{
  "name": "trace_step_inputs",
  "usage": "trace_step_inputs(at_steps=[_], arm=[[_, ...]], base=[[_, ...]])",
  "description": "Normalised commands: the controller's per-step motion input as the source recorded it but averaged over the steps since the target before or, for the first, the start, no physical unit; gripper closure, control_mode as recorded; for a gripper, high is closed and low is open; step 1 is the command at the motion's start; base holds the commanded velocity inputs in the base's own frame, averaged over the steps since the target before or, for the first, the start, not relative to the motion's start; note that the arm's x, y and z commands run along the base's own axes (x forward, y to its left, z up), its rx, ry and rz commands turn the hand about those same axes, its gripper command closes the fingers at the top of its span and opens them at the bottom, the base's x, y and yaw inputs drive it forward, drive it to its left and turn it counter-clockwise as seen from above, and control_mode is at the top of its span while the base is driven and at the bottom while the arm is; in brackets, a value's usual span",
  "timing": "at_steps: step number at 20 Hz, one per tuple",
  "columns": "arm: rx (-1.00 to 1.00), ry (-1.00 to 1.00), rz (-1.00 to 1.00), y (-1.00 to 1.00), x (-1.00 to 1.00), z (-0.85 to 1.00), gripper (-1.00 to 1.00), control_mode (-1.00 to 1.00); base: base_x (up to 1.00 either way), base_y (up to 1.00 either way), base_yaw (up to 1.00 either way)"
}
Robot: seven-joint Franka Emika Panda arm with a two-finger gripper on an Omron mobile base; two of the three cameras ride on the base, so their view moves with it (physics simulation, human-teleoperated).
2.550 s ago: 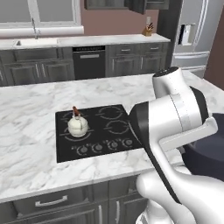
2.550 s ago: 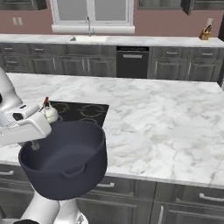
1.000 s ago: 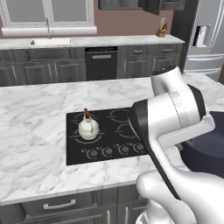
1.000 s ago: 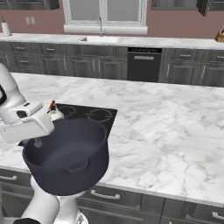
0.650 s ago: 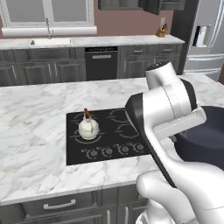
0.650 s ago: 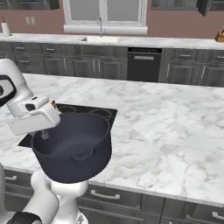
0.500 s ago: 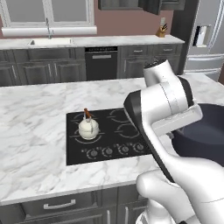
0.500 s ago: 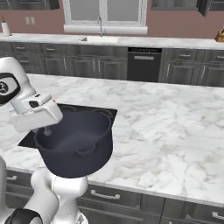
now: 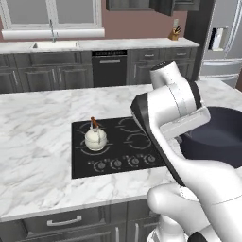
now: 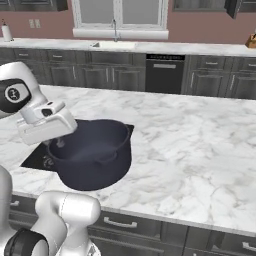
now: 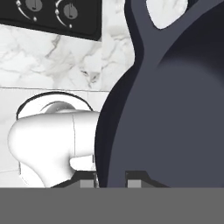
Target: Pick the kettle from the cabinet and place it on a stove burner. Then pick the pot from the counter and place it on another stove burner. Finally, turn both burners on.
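1. The kettle point(image 9: 96, 138) already stands on the cooktop point(image 9: 118, 146), on the near left burner, upright and free of the robot, so the first step of the task looks finished.
2. The pot point(image 10: 92, 152) is off the table point(image 10: 190, 135) and carried in the air. In the right base view it hangs over the near edge of the table, at the right side of the cooktop. By my reading the second step is underway: picked, not yet placed.
3. Left to do, as I judge it: set the pot on a free burner away from the kettle, let go, then turn two of the knobs point(image 9: 124, 162) along the near edge of the cooktop.
4. The end effector point(image 11: 111, 177) is closed narrowly on the pot's rim: in the hand view the dark wall of the pot point(image 11: 170, 118) runs up from between the two finger tips, one on each side of it.
5. The pot thus hangs directly below the end effector point(image 10: 59, 144), gripped at the left part of its rim, with its body reaching out to the right of the hand.
6. In the left base view the pot point(image 9: 215, 137) shows at the right, beyond the arm, well apart from the kettle.
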Motion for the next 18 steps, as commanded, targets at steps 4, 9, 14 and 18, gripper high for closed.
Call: trace_step_inputs(at_steps=[4,9,14,18], arm=[[0.00,-0.03,0.10,0.02,0.22,-0.11,1.00,-1.00],[0.00,-0.06,0.13,0.09,0.20,-0.09,1.00,-1.00],[0.00,-0.03,0.15,0.06,0.10,-0.08,1.00,-1.00],[0.01,0.00,0.09,0.00,0.09,-0.02,1.00,-1.00]], base=[[0.00,0.00,0.00],[0.00,0.00,0.00],[0.00,0.00,0.00],[0.00,0.00,0.00]])
